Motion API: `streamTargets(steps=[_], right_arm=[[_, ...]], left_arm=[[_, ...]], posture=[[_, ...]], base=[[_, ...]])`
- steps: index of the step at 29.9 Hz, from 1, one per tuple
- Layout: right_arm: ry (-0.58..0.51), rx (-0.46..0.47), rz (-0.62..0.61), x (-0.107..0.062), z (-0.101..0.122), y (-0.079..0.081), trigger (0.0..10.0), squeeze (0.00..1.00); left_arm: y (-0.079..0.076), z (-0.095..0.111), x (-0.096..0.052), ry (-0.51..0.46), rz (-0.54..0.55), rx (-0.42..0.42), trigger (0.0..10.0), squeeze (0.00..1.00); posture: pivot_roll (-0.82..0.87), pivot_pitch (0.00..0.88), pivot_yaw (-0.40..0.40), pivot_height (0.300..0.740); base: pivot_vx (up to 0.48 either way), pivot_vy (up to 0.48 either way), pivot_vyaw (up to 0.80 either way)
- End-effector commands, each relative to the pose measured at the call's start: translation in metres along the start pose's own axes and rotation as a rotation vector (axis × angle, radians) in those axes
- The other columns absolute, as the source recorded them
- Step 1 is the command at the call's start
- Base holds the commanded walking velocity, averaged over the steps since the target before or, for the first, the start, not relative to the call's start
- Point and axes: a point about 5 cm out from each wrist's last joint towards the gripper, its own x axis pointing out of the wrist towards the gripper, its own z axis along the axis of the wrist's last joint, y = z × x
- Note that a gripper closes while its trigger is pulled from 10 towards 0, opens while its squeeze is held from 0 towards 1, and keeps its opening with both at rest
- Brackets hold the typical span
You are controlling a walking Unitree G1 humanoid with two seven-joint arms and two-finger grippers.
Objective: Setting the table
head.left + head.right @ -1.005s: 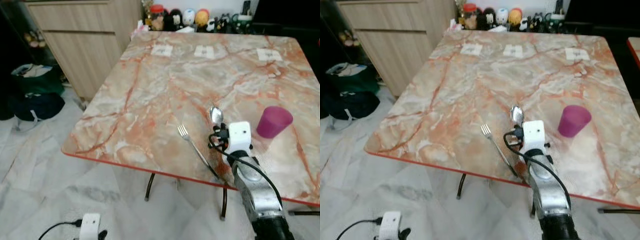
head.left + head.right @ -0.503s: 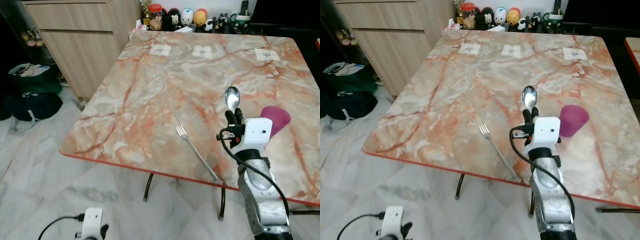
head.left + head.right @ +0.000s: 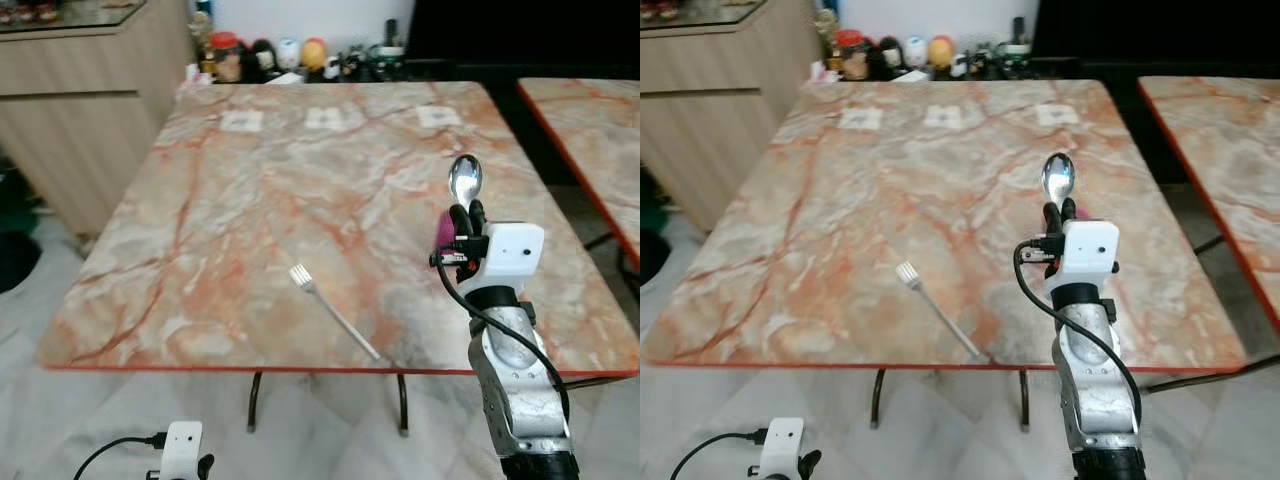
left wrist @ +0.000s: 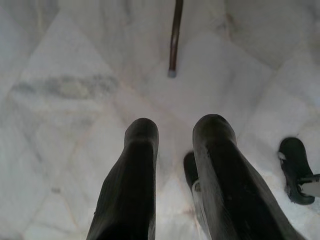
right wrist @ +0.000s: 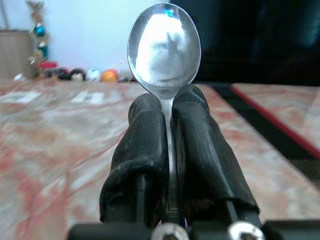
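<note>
1. The right gripper (image 3: 465, 212) is clamped on a spoon (image 3: 465, 182), bowl upright, above the marble table (image 3: 250, 190).
2. A fork (image 3: 332, 310) lies near the table's front edge.
3. The left gripper (image 4: 172, 132) hangs over the floor, fingers slightly apart, holding nothing.
</note>
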Motion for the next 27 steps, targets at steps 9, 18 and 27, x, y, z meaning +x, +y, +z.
streamTargets(steps=[9, 18, 27], right_arm=[[-0.027, 0.017, -0.032, 0.007, 0.0, 0.0, 10.0, 0.0], [-0.036, 0.01, -0.012, 0.008, -0.002, 0.01, 10.0, 0.0], [-0.043, 0.019, -0.012, 0.011, -0.003, 0.013, 10.0, 0.0]], left_arm=[[0.006, 0.008, 0.003, 0.011, 0.023, 0.018, 10.0, 0.0], [0.014, 0.001, 0.0, 0.036, 0.043, 0.039, 10.0, 0.0], [0.015, -0.004, -0.001, 0.046, 0.045, 0.043, 10.0, 0.0]], posture=[[-0.13, 0.0, 0.061, 0.74], [-0.13, 0.0, 0.061, 0.74], [-0.12, 0.0, 0.06, 0.74]], base=[[0.0, 0.0, -0.78], [0.0, -0.137, -0.09], [0.0, -0.426, 0.0]])
